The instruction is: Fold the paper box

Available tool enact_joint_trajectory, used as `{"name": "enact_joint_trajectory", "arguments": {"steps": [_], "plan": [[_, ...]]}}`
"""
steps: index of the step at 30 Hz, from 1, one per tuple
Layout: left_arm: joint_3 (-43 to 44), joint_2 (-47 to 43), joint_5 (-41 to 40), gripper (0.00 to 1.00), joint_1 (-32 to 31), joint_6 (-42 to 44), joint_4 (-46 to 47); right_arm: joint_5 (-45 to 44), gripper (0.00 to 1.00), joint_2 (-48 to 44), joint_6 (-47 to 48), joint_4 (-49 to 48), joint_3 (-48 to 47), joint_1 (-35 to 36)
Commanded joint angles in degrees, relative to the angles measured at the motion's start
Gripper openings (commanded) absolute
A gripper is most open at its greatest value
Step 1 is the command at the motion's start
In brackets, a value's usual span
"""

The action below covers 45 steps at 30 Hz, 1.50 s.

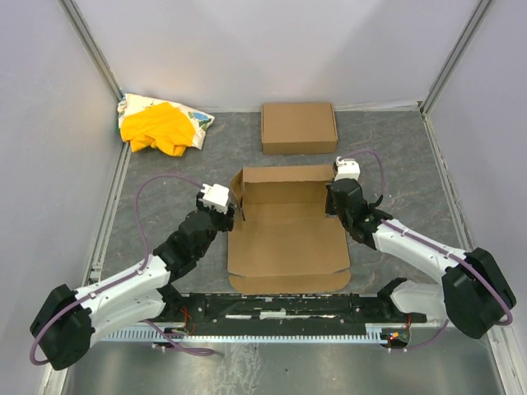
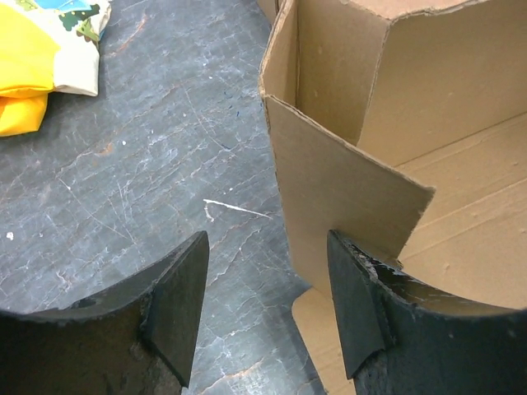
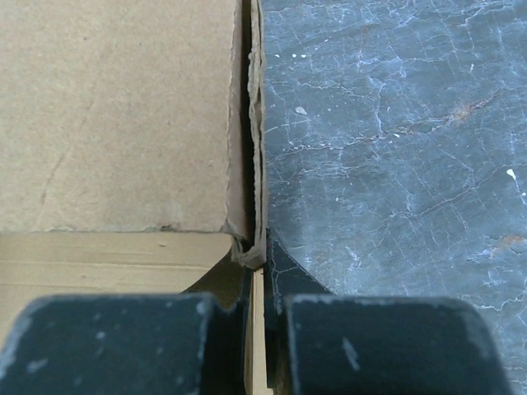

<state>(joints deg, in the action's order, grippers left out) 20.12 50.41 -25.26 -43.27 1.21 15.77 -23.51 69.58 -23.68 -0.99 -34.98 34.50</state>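
Top external: paper box point(image 1: 284, 239) mid-tabletop point(image 1: 395, 164), far and side walls raised, lid panel flat on the near side. Right end effector point(image 3: 263, 284) clamped on its right wall; left end effector point(image 2: 268, 243) fingers apart at the left wall. Advice: grip low, fold along the crease

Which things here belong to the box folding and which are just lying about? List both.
In the job: paper box, half folded; right gripper, pinching its right wall; left gripper, open at its left flap.
Lying about: flat closed cardboard box at the back; yellow cloth bundle, far left corner.
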Motion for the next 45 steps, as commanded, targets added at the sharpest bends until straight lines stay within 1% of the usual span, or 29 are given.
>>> {"name": "enact_joint_trajectory", "arguments": {"steps": [1,5,11,13,17,22,25,34,37,40,45], "plan": [[-3.4,-1.5,2.0,0.67,-0.1,4.4,10.8,4.8,0.02,-0.1,0.8,5.9,-0.7,0.5],[-4.2,1.4,3.9,0.67,-0.1,3.5,13.7,5.9,0.02,-0.2,0.9,5.6,-0.6,0.4],[-6.7,4.7,6.3,0.66,-0.2,0.4,22.8,8.2,0.02,-1.3,1.3,5.6,-0.3,0.4],[-6.9,5.7,6.7,0.66,-0.2,-0.3,24.5,8.7,0.02,-1.7,1.3,5.7,-0.1,0.4],[-6.7,8.3,6.9,0.64,-0.2,-2.3,26.5,10.2,0.02,-2.1,0.9,5.5,0.0,0.5],[-4.7,11.6,5.5,0.60,-0.2,-6.8,26.2,10.3,0.02,-2.2,0.1,5.2,0.7,1.4],[-3.5,13.6,3.5,0.58,-0.3,-10.2,25.4,9.0,0.02,-2.7,-0.5,4.8,1.2,2.8],[-0.7,17.6,-8.8,0.56,-1.1,-19.0,22.0,5.5,0.02,-4.5,-1.6,4.4,2.6,6.7],[-0.6,18.9,-12.2,0.52,-1.1,-22.0,21.1,4.2,0.02,-5.0,-2.1,5.0,2.7,7.7],[-0.5,20.7,-12.8,0.46,-1.2,-23.6,21.0,1.7,0.02,-6.0,-3.2,5.8,2.8,8.9],[-0.2,23.9,-13.7,0.37,-1.6,-23.8,20.8,-3.8,0.02,-7.0,-5.4,9.1,2.1,10.7]]}}
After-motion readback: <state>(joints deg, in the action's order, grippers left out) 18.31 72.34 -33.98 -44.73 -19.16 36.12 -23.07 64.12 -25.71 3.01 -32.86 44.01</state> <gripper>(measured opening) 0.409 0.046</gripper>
